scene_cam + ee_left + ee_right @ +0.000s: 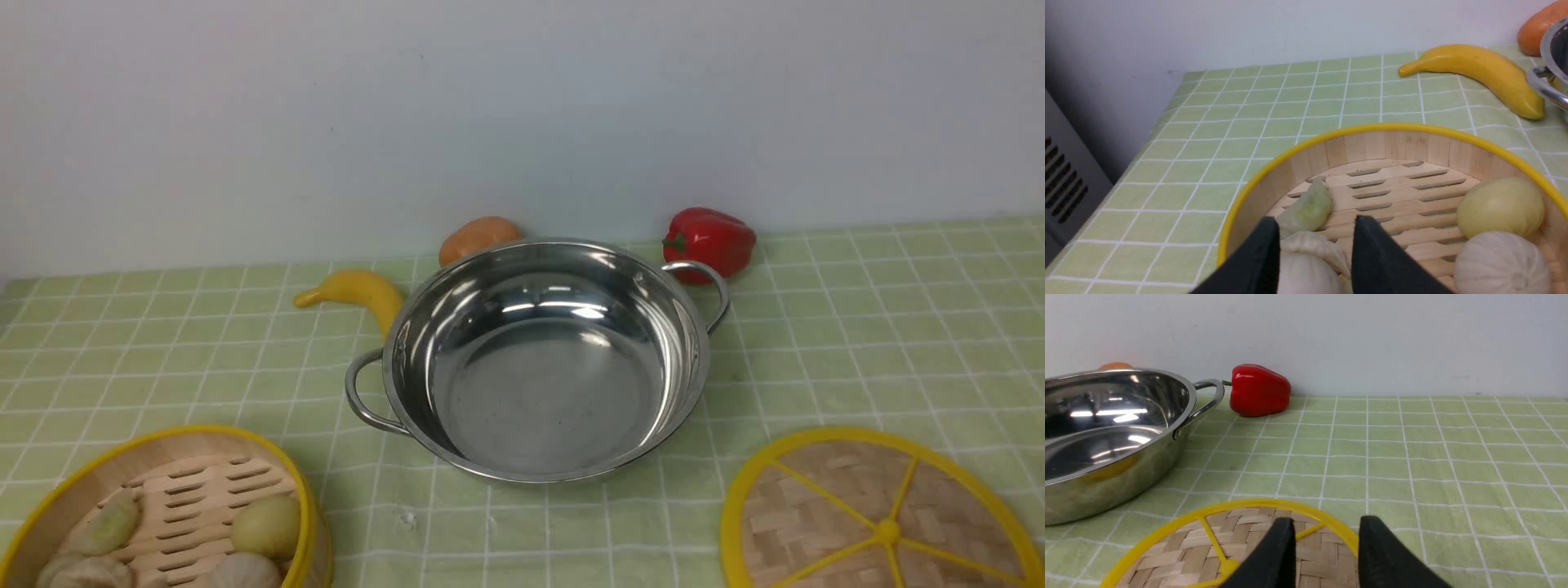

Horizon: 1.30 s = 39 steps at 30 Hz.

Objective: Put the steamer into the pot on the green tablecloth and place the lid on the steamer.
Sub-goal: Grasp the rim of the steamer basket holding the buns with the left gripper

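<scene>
The left gripper [1316, 223] hangs over the steamer [1392, 145], jaws apart, gripping nothing. The right gripper [1327, 522] hangs over the lid [1167, 547], jaws also apart. The pot [408, 359] stands between steamer and lid.

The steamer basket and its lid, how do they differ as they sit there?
The steamer is a deep basket with a wooden wall and slatted floor; the lid is a flat woven disc. The steamer holds buns and dumplings; the lid bears only yellow spokes meeting at a knob. The steamer lies left of the pot, the lid right. Both are round, yellow-rimmed, resting on the green cloth.
</scene>
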Available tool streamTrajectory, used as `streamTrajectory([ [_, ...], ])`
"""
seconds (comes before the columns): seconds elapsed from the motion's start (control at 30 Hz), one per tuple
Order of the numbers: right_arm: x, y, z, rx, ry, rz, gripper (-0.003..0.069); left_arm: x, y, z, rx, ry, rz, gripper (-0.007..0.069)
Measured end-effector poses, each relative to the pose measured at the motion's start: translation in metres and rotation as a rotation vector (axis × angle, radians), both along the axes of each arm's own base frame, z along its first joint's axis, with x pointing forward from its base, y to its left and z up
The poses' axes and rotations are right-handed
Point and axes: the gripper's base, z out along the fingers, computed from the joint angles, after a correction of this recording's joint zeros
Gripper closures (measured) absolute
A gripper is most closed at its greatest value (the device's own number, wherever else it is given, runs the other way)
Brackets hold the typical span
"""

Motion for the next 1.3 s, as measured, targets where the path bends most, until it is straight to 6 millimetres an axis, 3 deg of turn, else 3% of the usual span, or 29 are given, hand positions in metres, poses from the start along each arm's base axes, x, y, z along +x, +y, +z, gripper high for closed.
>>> streamTrajectory([
  [1.3,0.0000,0.0000,0.0000,0.000,0.000,0.000,0.0418,0.0004,-0.0014,0.0001,0.000,-0.001,-0.027,0.0382],
])
